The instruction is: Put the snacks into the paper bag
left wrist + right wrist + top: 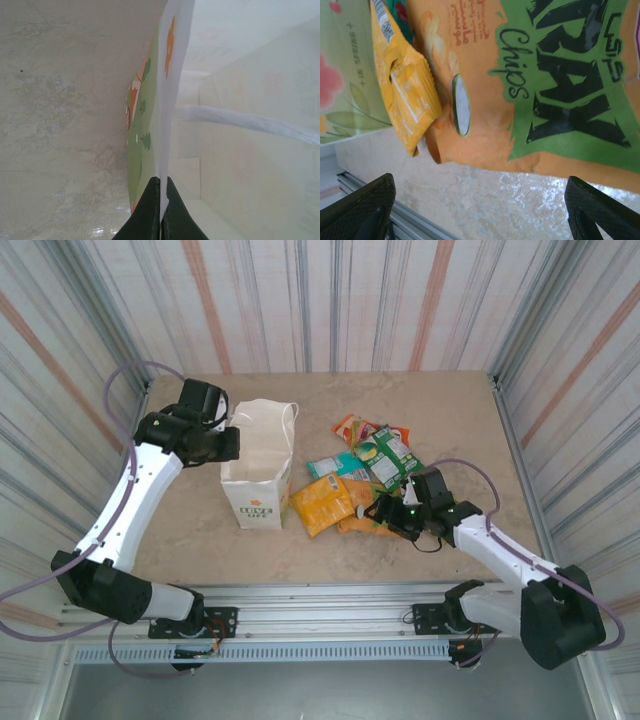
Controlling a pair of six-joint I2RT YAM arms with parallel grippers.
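Paper bag [175, 55] wall pinched by left end effector [161, 184], plain from wrist.

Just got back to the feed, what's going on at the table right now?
The left gripper is pinched shut on the rim of the paper bag, which stands upright on the table. The right gripper hangs open, low over the orange chips packet at the near edge of the snacks, piled to the bag's right. No packet is gripped yet.
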